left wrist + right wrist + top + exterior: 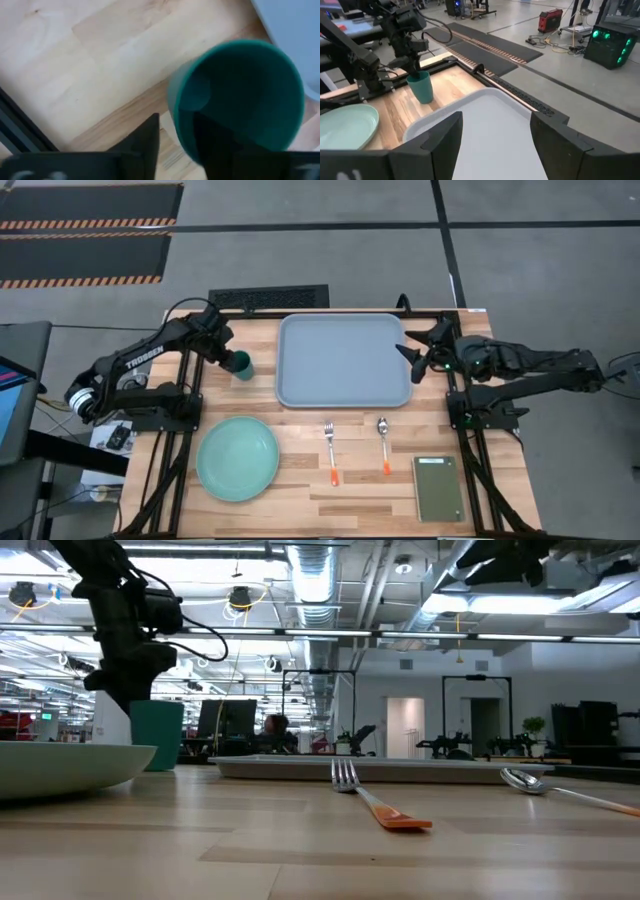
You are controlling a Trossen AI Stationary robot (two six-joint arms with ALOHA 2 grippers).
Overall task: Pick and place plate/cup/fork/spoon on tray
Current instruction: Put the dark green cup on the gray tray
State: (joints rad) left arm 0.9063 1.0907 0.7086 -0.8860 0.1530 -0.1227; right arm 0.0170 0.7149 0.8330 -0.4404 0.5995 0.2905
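Left gripper is at the cup, one finger inside the rim and one outside, closing on the wall. Cup stands upright on the table just beside the tray's left edge, so the coming move looks like a short carry toward the tray; left arm is clearly nearer. Right gripper waits spread open over the tray's right edge. Plate, fork, spoon sit off the tray on the table.

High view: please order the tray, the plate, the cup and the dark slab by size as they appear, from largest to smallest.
1. tray
2. plate
3. dark slab
4. cup, with the left gripper at its rim
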